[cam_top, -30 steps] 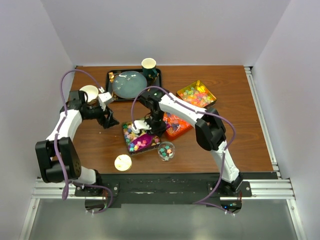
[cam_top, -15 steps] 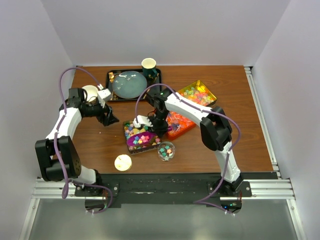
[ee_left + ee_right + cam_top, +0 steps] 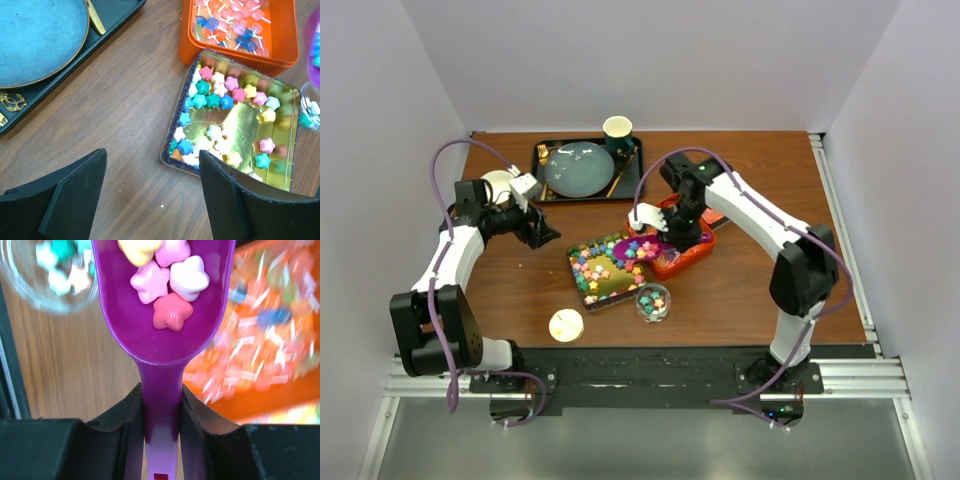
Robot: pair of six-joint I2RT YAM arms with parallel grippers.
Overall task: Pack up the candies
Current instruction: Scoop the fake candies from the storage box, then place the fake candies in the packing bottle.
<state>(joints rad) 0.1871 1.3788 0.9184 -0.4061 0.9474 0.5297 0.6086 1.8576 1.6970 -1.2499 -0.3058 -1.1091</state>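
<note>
Pastel star-shaped candies (image 3: 212,95) lie in a gold rectangular tin (image 3: 582,283), also in the left wrist view (image 3: 245,122). Wrapped candies (image 3: 230,22) fill an orange tray (image 3: 672,265). My right gripper (image 3: 665,232) is shut on the handle of a purple scoop (image 3: 638,247). The scoop (image 3: 165,315) holds a few pink, white and yellow stars (image 3: 172,277) above the tin's right end, and my right gripper (image 3: 161,405) clamps its handle. A small glass bowl (image 3: 653,301) holds a few candies. My left gripper (image 3: 542,232) is open and empty over bare wood left of the tin (image 3: 155,195).
A black tray (image 3: 545,152) at the back holds a blue plate (image 3: 578,168), with a green cup (image 3: 617,132) beside it. A white cup (image 3: 500,185) stands by the left arm. A round gold lid (image 3: 566,325) lies near the front edge. The right arm hides the yellow tray.
My right gripper has lifted the scoop out of the tin and swung right, toward the orange tray, with stars in it. My left gripper has barely moved.
</note>
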